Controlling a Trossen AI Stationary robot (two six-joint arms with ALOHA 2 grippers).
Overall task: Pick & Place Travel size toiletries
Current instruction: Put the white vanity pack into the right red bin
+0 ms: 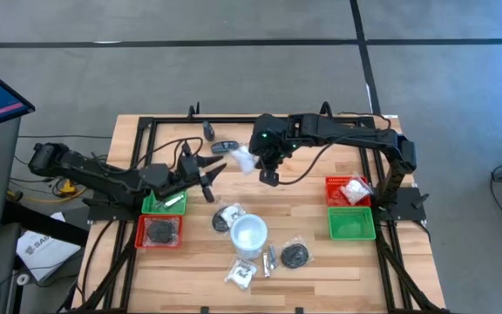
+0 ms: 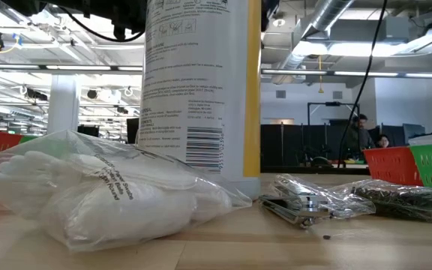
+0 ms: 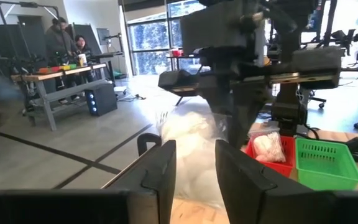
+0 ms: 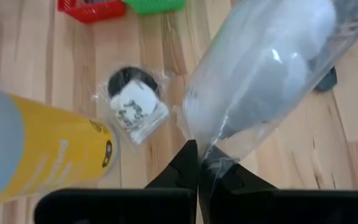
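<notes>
Right gripper (image 4: 197, 163) is pinching a clear bag of white pieces (image 4: 272, 74), lifted just behind the white cup (image 1: 249, 234). Left gripper (image 1: 209, 171) fingers slightly apart, empty. Right red tray (image 1: 338, 197) holds one white packet (image 1: 354, 189); the green tray (image 1: 352, 225) beside it looks bare.

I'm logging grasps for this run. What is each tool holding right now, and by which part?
The right tool is shut on the edge of the clear wrapper of a white packet, which hangs from it. The left tool is open and holds nothing.
</notes>
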